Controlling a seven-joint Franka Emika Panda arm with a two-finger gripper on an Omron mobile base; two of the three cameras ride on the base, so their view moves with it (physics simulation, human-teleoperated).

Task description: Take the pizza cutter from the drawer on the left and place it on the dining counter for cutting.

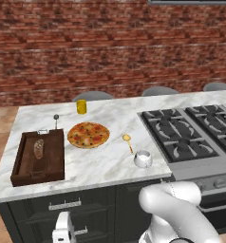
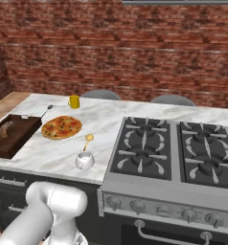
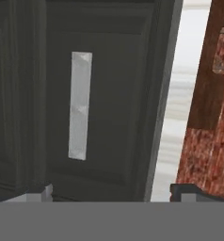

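I'm looking at a kitchen: a black gas cooktop sitting in a marble dining counter, brick wall behind.

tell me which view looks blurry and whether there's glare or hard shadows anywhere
Hand view: soft and blurred up close, the drawer's silver handle smeared. Left base view: sharp, flat even light, dining counter without glare. Right base view: the same, faint shadows only.

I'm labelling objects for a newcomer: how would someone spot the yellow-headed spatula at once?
Start at the white marble dining counter. Between the pizza and the black cooktop lies the spatula, just behind a white cup. Its yellow head and slim wooden handle distinguish it from the thin grey utensil behind the wooden tray.
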